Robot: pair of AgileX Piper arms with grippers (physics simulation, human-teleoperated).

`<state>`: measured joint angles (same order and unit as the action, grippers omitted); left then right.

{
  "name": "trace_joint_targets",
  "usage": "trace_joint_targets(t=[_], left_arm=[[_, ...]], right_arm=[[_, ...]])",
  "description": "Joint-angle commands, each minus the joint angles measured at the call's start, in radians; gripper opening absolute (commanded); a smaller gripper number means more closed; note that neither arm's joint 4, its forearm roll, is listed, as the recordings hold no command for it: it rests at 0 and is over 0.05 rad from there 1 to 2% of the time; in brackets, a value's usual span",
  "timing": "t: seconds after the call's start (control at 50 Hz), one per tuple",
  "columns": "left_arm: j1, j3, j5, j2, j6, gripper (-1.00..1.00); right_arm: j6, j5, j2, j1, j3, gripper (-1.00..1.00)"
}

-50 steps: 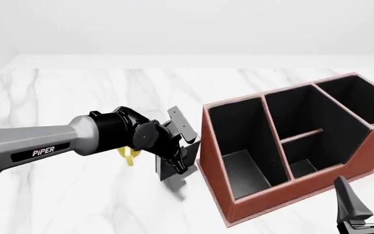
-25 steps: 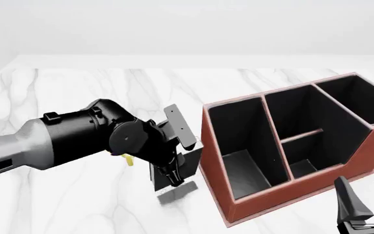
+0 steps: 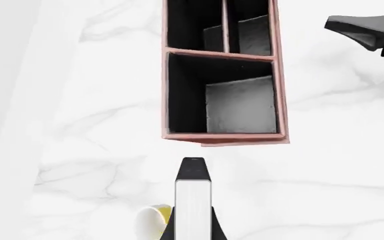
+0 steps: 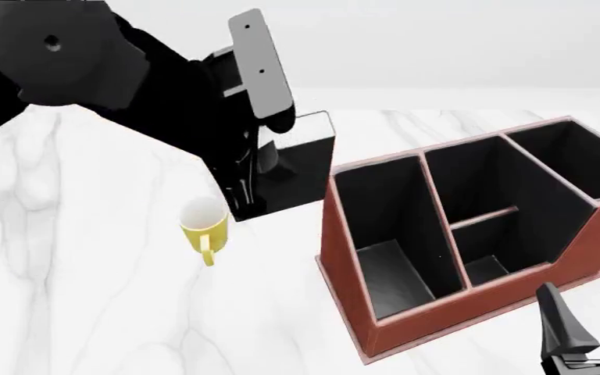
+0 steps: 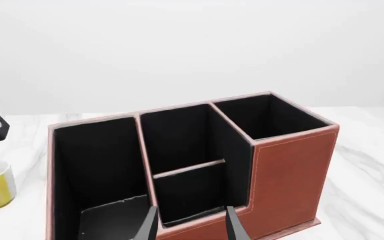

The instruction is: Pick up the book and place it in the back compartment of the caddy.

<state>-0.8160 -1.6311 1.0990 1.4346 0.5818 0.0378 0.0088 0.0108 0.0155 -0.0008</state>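
Black book [image 4: 291,168] hangs clamped in the left pincer [image 4: 246,183] above the table; right pincer [image 5: 190,222] apart.

The caddy [image 4: 467,234] stands at the right. The mug [image 4: 204,223] sits on the table [image 4: 91,297] to its left. The book [image 4: 290,168] hangs above the table between them, slightly farther back.

- A simulated tabletop scene, no real room: white marble table [image 4: 91,297] under blank pale walls.
- On it, a caddy [image 4: 456,234] beside a yellow mug [image 4: 204,221].
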Motion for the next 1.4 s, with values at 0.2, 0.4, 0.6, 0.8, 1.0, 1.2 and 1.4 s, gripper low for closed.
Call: trace_joint_targets(t=[0.2,0.4,0.6,0.8,1.0,1.2,1.4], left_arm=[[-0.104,-0.501,0.121,0.161,0.151,-1.0],[-0.229,-0.784,0.121,0.353,0.082,-1.0],[-0.227,-1.09,0.12,0.58,-0.017,-1.0],[-0.186,-1.198,0.048,0.764,-0.135,-1.0],[-0.244,-1.195,-0.017,0.841,-0.193,-1.0],[-0.248,-1.163,-0.038,0.869,-0.205,-1.0],[-0.266,-1.184,-0.037,0.945,-0.228,-1.0]], right_arm=[[-0.004,-0.002,-0.002,0.002,0.0,1.0],[0.0,-0.008,0.004,0.003,0.0,1.0],[-0.002,-0.003,0.0,0.002,0.0,1.0],[0.0,0.002,-0.006,0.004,0.0,1.0],[0.004,0.003,-0.005,0.005,0.0,1.0],[0.006,0.003,-0.005,0.005,0.0,1.0],[0.007,0.001,-0.004,0.006,0.0,1.0]])
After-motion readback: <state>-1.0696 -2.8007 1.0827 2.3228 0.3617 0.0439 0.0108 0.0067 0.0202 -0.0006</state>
